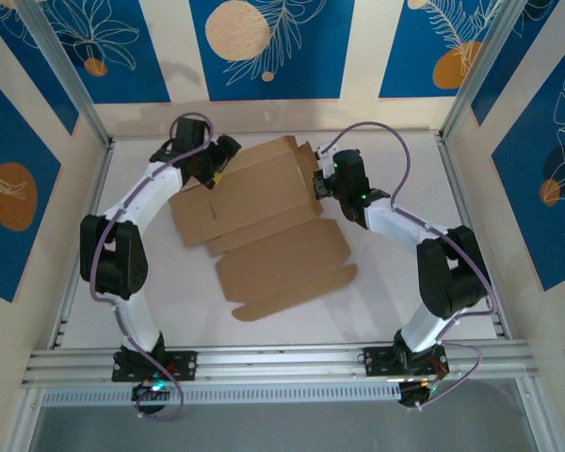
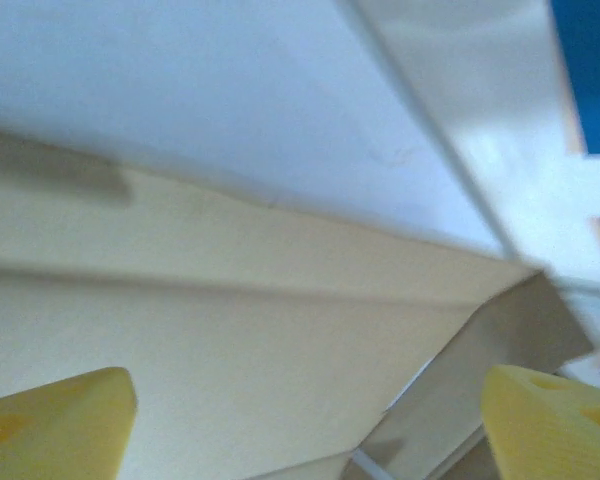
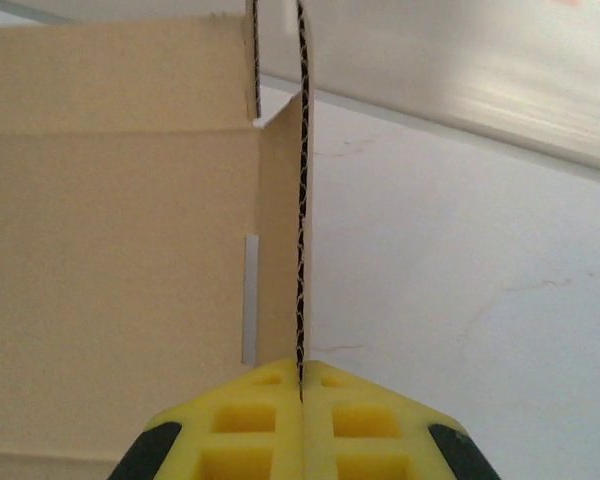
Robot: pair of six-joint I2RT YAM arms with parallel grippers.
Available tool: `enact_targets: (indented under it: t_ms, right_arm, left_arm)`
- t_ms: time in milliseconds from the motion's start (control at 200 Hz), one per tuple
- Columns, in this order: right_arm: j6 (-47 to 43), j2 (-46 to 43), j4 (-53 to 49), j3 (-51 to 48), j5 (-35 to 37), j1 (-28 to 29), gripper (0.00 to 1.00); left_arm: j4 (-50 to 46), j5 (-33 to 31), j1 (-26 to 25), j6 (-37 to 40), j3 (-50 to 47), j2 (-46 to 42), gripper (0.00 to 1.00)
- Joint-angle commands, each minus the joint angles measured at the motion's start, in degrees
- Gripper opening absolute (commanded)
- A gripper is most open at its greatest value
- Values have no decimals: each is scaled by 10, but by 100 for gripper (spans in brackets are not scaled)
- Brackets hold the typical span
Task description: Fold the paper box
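Your right tool (image 3: 300,392) is clamped on the upright flap (image 3: 302,200) of the paper box (image 1: 264,221). Your left tool (image 2: 308,400) stands apart at its far-left edge. It lies on the counter (image 1: 395,292), with patterned walls (image 1: 264,47) behind.

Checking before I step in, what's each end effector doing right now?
Left end effector: open, gripping nothing.
Right end effector: closed on an upright flap of the paper box.

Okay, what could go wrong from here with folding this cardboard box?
The right end effector pinches only the thin edge of a flap, which may slip or tear. The left end effector is open over the box, holding nothing, so the box might slide when the flap is pulled.
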Motion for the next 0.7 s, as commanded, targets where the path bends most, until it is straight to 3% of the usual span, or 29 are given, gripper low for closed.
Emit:
enact_targets:
  t_ms: [0,305,500,695]
  right_arm:
    - [-43,-36,130,-38,-12,3,0]
    - [-91,-64,237,-98,77,42,0]
    - [-102,-68,298,-128,107,62,0]
    - [-102,-79,319,-146,119,71,0]
  left_arm:
    - [-50,8,7,-53,47,30,93]
    - [-133,11,1,-180,99,67,93]
    - [-150,0,-5,-215,112,79,86]
    - [-162,-12,2,-232,129,93,91]
